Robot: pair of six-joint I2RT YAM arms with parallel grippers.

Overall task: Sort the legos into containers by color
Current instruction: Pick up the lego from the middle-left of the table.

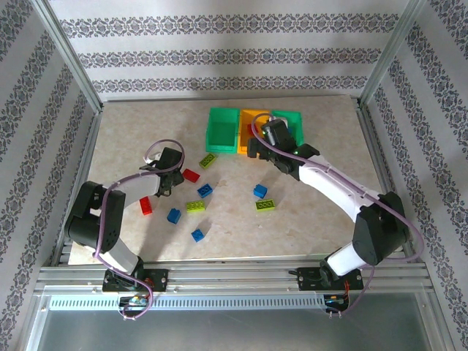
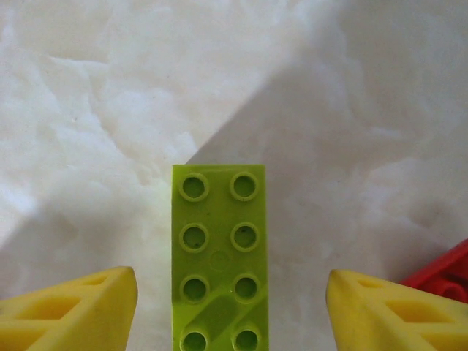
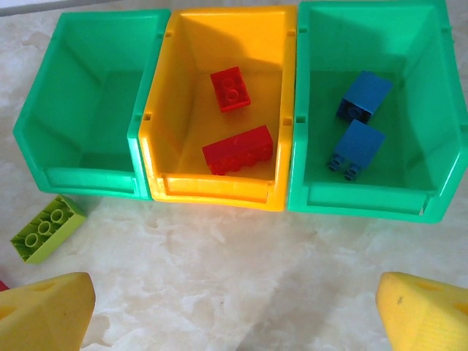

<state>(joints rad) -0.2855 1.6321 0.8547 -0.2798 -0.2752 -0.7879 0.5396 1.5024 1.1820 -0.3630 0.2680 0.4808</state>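
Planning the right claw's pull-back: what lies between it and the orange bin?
Bare marbled tabletop, seen in the right wrist view. The open right claw faces the orange bin; a lime brick lies off to the left.

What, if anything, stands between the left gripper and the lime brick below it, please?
Nothing visible does. The lime brick lies on the bare table between the left gripper's open fingers, with clear gaps on both sides. A red brick sits outside one finger, out of the way.
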